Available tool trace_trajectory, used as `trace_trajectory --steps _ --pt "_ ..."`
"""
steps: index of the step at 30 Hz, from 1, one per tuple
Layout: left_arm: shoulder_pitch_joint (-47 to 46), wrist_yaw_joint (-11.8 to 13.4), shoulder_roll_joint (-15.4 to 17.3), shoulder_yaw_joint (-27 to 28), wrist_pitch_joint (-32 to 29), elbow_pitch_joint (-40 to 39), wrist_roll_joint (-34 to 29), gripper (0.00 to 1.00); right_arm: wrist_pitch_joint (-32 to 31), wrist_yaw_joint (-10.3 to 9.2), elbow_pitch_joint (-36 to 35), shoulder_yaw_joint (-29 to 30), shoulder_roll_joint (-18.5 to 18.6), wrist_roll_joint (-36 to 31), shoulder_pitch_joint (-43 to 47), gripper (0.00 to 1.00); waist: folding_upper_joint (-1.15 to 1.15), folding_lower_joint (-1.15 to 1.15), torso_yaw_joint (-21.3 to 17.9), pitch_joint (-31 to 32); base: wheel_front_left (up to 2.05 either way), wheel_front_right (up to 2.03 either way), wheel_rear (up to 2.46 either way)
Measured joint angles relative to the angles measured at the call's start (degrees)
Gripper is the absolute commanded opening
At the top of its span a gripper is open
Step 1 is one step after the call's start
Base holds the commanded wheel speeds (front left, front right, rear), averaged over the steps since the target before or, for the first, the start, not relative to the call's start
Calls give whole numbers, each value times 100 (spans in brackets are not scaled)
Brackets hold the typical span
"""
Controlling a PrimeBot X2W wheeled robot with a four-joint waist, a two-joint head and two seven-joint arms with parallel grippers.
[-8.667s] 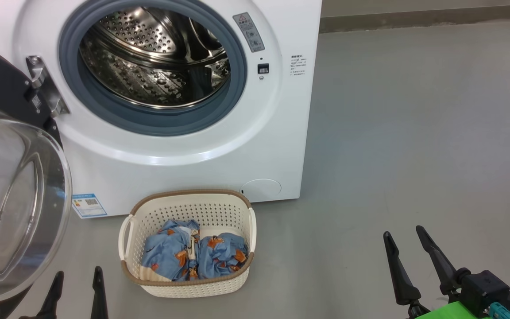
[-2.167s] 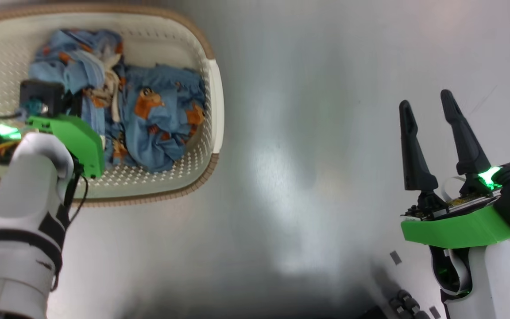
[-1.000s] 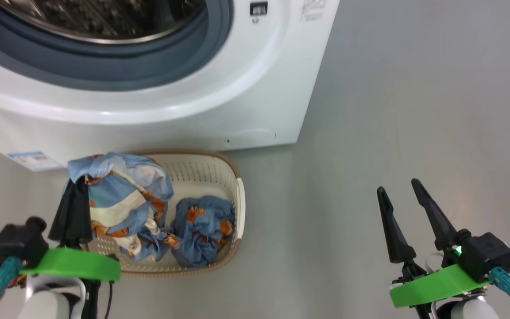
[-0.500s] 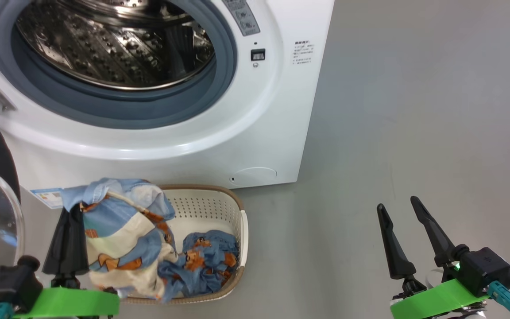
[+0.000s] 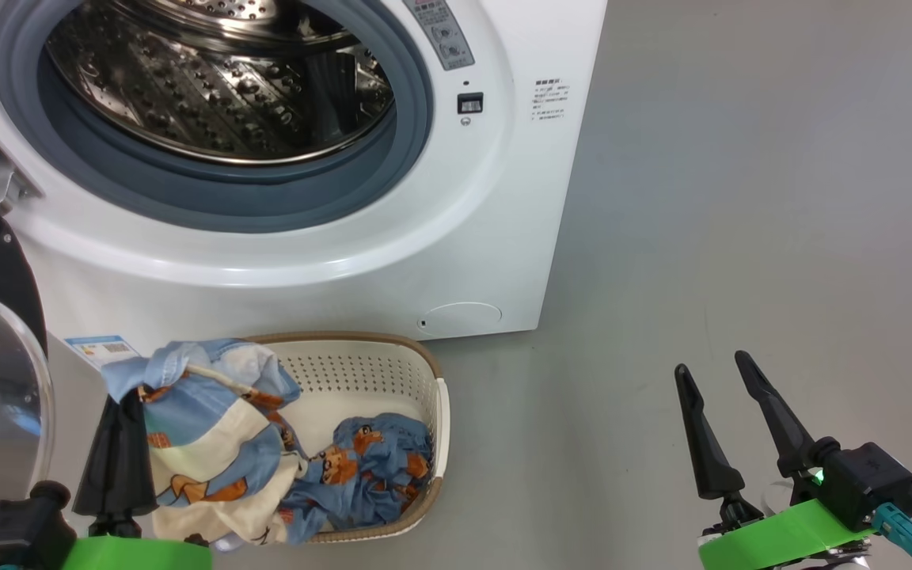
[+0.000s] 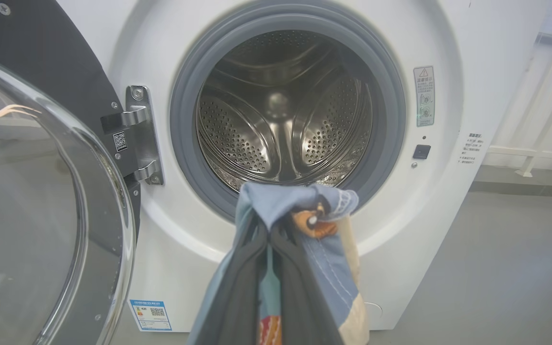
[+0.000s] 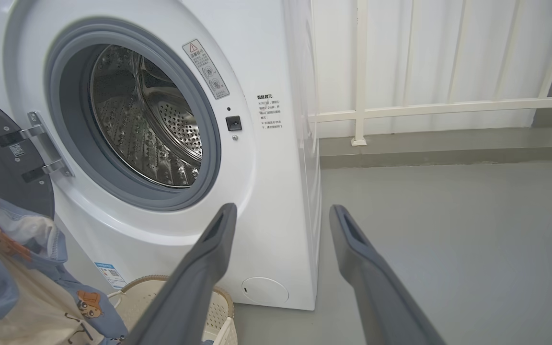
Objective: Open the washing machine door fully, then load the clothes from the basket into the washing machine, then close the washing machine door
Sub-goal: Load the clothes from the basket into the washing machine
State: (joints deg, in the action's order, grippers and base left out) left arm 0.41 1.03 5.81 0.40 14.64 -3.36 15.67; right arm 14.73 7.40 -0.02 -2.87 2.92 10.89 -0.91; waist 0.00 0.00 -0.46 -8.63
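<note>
My left gripper (image 5: pixel 120 443), fingers level, pinches one of the clothes (image 5: pixel 210 443), which hangs over the basket (image 5: pixel 345 339) below the washing machine (image 5: pixel 464 237); my right gripper (image 5: pixel 709 364) stands wide apart, empty.

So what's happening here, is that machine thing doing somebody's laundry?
Yes, a two-armed robot is loading a washer. Its left gripper is shut on a blue cartoon-print garment, held up over the basket in front of the washing machine. The door stands swung open and the drum looks empty. More clothes lie in the basket. The right gripper hangs open off to the side, holding nothing.
</note>
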Motion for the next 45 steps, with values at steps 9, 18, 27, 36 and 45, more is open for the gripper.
trace_trajectory --steps 9,18,27,36,45 --pt "-5 0 2 -19 0 44 0 0 0 0 -25 3 0 0 -1 100 0 0 31 -86 0 0 0" --pt "-15 -1 7 -59 -1 113 1 0 0 0 -20 4 0 0 -1 100 0 0 51 -85 0 0 0" --pt "-15 0 10 -113 -1 126 1 0 0 0 74 4 0 0 2 100 0 0 68 52 0 0 0" --pt "104 24 36 -141 -1 136 2 0 0 0 125 1 0 0 122 100 0 0 74 301 0 0 0" --pt "214 75 36 -172 -3 99 21 0 0 0 158 2 -1 0 240 100 0 0 113 425 0 0 0"
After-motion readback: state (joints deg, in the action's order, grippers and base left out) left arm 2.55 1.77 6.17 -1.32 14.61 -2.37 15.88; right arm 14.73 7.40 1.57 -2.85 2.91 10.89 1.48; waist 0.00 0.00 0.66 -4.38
